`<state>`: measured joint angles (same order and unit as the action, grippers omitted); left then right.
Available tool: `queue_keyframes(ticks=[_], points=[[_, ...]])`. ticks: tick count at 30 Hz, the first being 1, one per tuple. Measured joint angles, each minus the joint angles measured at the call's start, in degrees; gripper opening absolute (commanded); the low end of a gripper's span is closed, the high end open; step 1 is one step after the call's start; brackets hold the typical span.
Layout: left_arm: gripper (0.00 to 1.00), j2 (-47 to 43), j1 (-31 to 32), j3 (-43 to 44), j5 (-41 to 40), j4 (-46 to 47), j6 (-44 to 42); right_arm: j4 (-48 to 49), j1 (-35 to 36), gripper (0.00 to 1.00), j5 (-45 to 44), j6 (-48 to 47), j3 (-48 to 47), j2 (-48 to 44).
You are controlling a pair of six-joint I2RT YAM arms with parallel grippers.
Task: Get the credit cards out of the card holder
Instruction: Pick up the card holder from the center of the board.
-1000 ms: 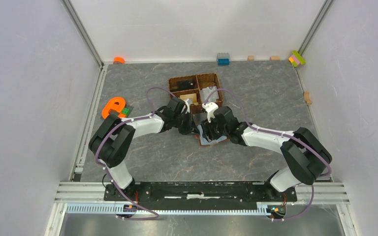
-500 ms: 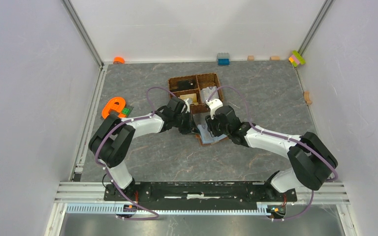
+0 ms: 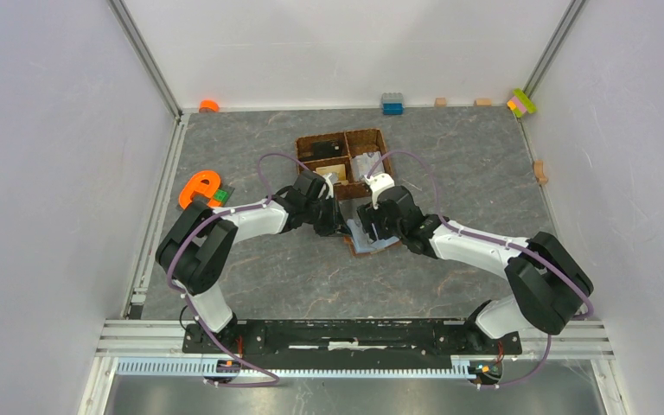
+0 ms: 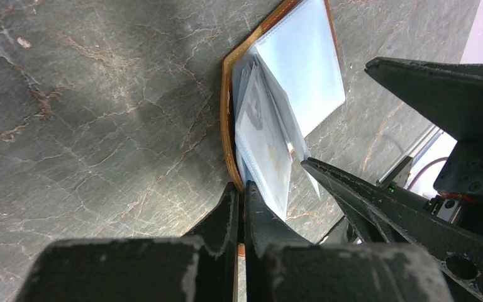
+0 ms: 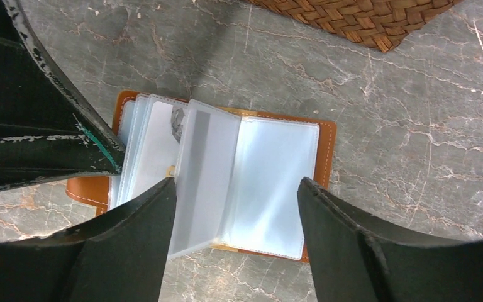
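The left gripper [image 4: 239, 195] is seen shut, its tips set against the brown edge of the holder [image 5: 277, 163]; whether that edge is pinched cannot be told. The right gripper [image 5: 236, 189] is held wide over the holder's open pages with nothing grasped, one finger touching a raised clear sleeve [image 5: 207, 163]. A pale card [image 5: 154, 145] is seen inside the sleeves. The holder is laid open on the table [image 5: 383, 157], near the basket [image 5: 352, 19].
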<state>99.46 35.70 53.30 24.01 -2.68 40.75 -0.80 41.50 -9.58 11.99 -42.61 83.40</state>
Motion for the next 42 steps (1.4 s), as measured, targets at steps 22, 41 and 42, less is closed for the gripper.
queue_keyframes(ticks=[22,41,42], points=[[0.02,0.0,0.0,0.0,0.2,-0.3,0.0,2.0,-0.3,0.34,4.0,-0.9,2.7,-2.5],[0.12,-1.1,-0.4,-0.2,-1.7,-1.6,-0.6,0.3,-2.3,0.00,8.9,1.3,2.3,0.8],[0.15,-2.0,-0.7,-0.5,-2.2,-1.7,-0.6,1.4,-3.0,0.00,10.2,1.8,2.8,0.2]])
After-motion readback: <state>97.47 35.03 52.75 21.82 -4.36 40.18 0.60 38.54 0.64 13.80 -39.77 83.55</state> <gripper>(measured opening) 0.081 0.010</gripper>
